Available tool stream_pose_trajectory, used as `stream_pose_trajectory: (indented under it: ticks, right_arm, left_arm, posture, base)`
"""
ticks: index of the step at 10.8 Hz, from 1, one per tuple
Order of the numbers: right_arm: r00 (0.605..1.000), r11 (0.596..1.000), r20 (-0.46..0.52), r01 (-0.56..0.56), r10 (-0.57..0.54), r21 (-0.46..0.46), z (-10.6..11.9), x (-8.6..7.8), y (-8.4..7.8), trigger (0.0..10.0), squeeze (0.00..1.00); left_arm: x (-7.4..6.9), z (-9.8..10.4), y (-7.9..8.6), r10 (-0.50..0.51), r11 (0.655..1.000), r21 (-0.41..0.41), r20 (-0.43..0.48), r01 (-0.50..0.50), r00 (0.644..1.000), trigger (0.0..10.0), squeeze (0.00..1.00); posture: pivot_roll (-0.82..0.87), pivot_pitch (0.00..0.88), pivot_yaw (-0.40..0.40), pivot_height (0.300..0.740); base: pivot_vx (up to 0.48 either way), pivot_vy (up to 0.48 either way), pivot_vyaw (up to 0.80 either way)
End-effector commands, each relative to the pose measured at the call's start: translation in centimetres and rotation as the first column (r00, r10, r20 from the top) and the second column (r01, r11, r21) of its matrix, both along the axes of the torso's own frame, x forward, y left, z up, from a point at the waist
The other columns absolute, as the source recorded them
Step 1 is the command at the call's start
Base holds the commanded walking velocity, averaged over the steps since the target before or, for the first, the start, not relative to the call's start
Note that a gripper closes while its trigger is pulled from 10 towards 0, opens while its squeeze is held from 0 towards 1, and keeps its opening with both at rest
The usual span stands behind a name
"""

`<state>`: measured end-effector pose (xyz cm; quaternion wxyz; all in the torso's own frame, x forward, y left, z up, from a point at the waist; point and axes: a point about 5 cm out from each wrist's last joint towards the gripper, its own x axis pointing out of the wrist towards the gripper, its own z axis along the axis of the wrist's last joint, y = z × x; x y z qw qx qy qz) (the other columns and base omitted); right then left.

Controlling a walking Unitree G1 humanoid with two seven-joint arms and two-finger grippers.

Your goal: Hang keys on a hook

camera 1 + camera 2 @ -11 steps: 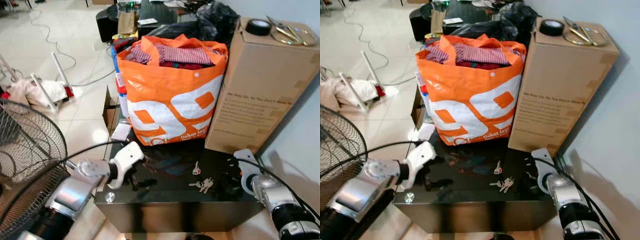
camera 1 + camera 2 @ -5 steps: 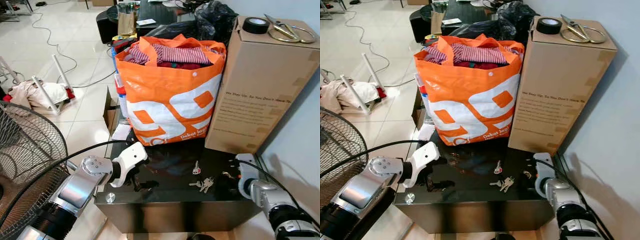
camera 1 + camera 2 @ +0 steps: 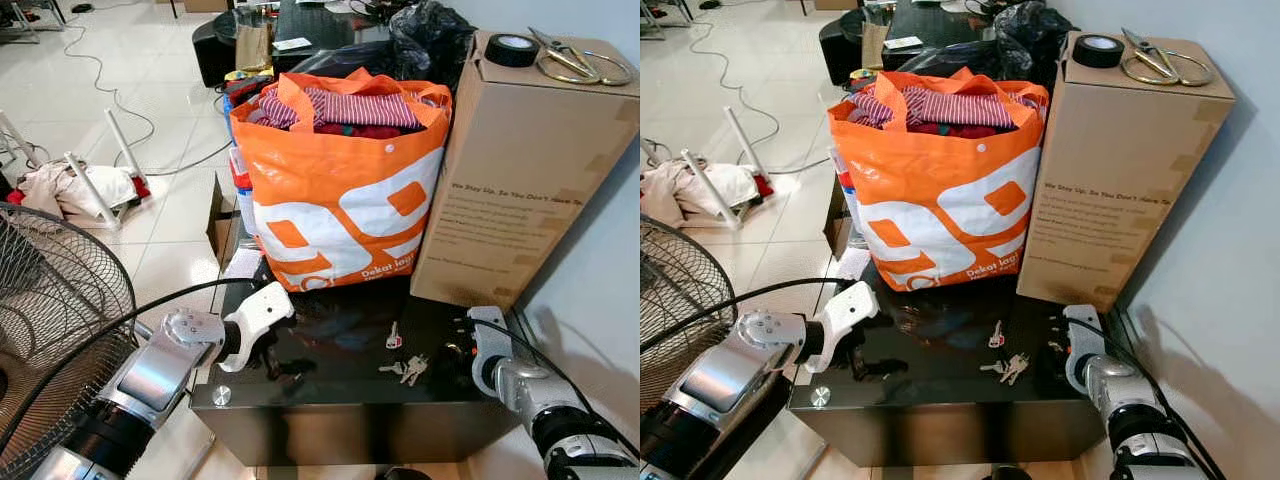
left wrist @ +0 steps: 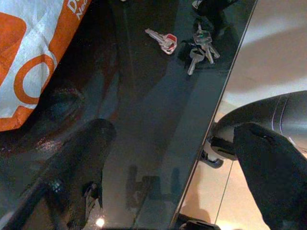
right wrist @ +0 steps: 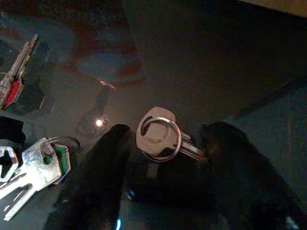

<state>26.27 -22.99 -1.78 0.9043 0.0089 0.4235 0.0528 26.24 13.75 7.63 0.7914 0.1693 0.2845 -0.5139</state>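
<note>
A bunch of keys [image 3: 406, 370] and a single red-headed key [image 3: 393, 338] lie on the black glass table [image 3: 340, 395], near its front right. A separate silver key on a ring [image 5: 157, 139] lies flat on the glass further right. My right gripper [image 5: 165, 143] is down at the table's right edge, open, with one black finger [image 5: 103, 177] on each side of that key. My left gripper [image 3: 268, 352] hovers low over the table's front left corner, open and empty, its fingers [image 4: 76, 167] wide apart.
An orange shopping bag [image 3: 340, 190] stuffed with clothes stands at the back of the table. Beside it is a tall cardboard box [image 3: 525, 180] with a tape roll [image 3: 517, 50] and scissors [image 3: 575, 62] on top. A floor fan [image 3: 50, 330] is close on the left, a wall on the right.
My right gripper has edged in over the table's right side toward the ringed key. The left arm has barely shifted. The keys lie where they were.
</note>
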Motion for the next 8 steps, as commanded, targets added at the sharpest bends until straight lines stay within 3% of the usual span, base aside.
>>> stream_pose_trajectory:
  ticks: [1, 8]
  right_arm:
    - [1.0, 1.0, 0.007, 0.017, -0.017, 0.009, 0.08, 0.15, -0.13, 0.0, 0.0]
    - [1.0, 1.0, 0.002, 0.013, -0.013, -0.018, -0.08, -0.2, -0.73, 0.0, 0.0]
  left_arm:
    - [-0.01, 0.02, 0.24, -0.003, 1.0, 0.018, 0.004, 0.003, 1.0, 10.0, 0.0]
    - [0.15, -0.05, -0.07, -0.017, 1.0, 0.023, 0.004, 0.017, 1.0, 10.0, 0.0]
  posture:
    - [-0.15, 0.0, 0.056, 0.74]
    - [-0.16, 0.0, 0.062, 0.74]
  base:
    - [0.0, 0.0, 0.0]
    - [0.0, 0.0, 0.0]
